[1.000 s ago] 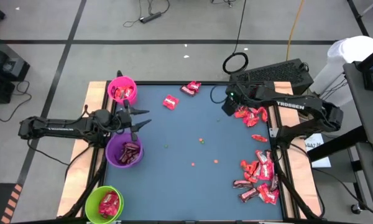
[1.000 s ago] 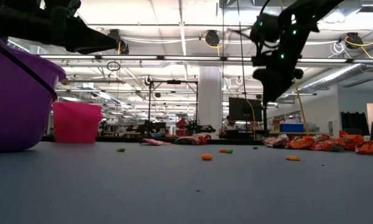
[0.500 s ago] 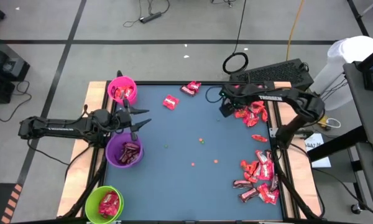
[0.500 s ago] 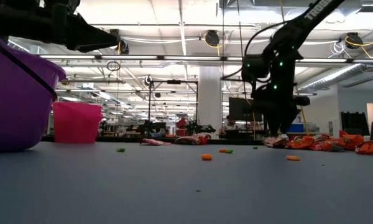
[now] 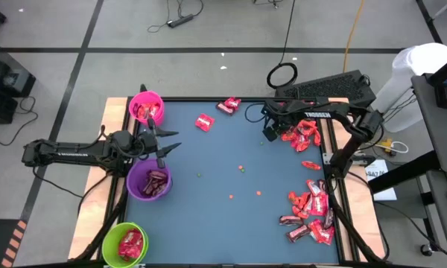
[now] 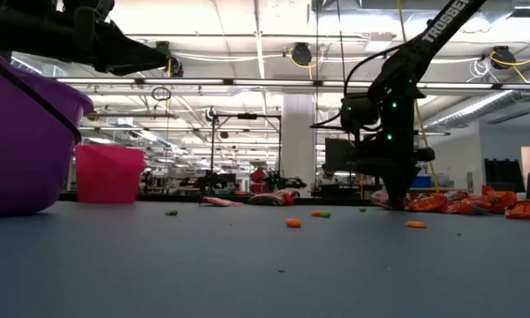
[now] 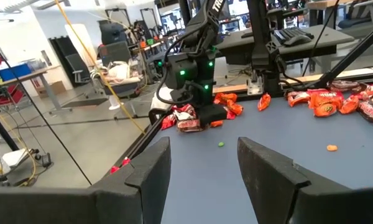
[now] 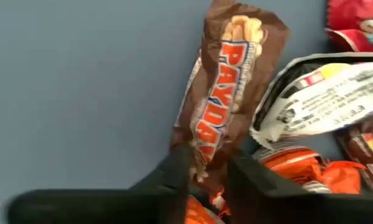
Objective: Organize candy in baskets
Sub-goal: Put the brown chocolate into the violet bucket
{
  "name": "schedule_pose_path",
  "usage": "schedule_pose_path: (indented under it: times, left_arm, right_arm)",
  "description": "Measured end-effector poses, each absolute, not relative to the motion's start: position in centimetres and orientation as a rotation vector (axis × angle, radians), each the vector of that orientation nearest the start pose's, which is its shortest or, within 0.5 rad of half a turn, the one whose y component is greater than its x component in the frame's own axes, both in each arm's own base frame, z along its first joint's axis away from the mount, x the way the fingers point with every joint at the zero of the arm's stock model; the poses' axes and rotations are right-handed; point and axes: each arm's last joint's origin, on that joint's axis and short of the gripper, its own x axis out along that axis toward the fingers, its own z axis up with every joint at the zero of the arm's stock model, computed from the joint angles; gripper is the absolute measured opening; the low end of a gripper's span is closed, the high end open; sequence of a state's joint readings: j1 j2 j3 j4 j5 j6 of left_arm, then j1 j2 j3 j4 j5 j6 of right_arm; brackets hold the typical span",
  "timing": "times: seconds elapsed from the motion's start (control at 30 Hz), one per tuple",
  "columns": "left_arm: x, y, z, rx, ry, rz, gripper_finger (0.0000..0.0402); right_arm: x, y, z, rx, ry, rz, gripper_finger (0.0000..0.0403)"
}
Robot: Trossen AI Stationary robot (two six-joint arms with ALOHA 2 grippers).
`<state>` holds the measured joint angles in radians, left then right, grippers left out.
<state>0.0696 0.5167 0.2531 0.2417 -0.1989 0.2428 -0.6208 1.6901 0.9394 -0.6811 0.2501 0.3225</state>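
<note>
Spreading under a workshop hall, the blue table point(image 5: 216, 208) carries candy point(image 5: 310, 208). The right gripper point(image 8: 208, 168) pinches a brown candy bar point(image 8: 227, 87); the left gripper point(image 5: 167, 141), fingers apart, hovers between the pink basket point(image 5: 146, 108) and the purple basket point(image 5: 149, 182).

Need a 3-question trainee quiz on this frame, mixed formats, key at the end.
1. True or false: the purple basket lies between the pink basket and the green basket along the table's left edge.
2. Which gripper is down at the candy? A) left gripper B) right gripper
3. Fill in: the right gripper's fingers are closing on a ____-wrapped PayDay bar.

Key: 1 true; 2 B; 3 brown. The left gripper hovers open between the pink basket and the purple basket.
</note>
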Motion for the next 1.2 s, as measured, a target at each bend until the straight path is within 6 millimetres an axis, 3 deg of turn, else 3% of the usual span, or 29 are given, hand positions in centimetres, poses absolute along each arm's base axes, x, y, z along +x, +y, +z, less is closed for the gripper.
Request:
schedule_pose_path:
  times: [0.1, 0.3, 0.47, 0.67, 0.93, 1.2]
  left_arm:
    - [13.8, 1.5, 22.6, 0.243, 0.054, 0.265, 0.0191]
    - [13.8, 1.5, 22.6, 0.242, 0.051, 0.265, 0.0191]
    - [13.8, 1.5, 22.8, 0.241, 0.032, 0.267, 0.0191]
    - [13.8, 1.5, 23.0, 0.235, 0.010, 0.269, 0.0191]
    - [14.7, 1.6, 22.2, 0.049, 0.051, 0.264, 0.0211]
    - [16.6, 1.7, 21.9, -0.114, -0.007, 0.256, 0.0246]
  right_arm:
    - [22.9, -16.8, 15.0, 0.483, 1.336, -0.896, 0.0011]
    - [23.6, -15.0, 17.7, 0.410, 1.239, -0.820, 0.0010]
    - [25.6, -12.0, 21.1, 0.256, 1.009, -0.681, 0.0003]
    - [29.5, -8.4, 23.9, 0.019, 0.674, -0.474, 0.0001]
    - [33.4, -5.8, 24.6, -0.172, 0.375, -0.349, 0.0001]
    - [36.0, -5.0, 23.2, -0.204, 0.206, -0.238, 0.0000]
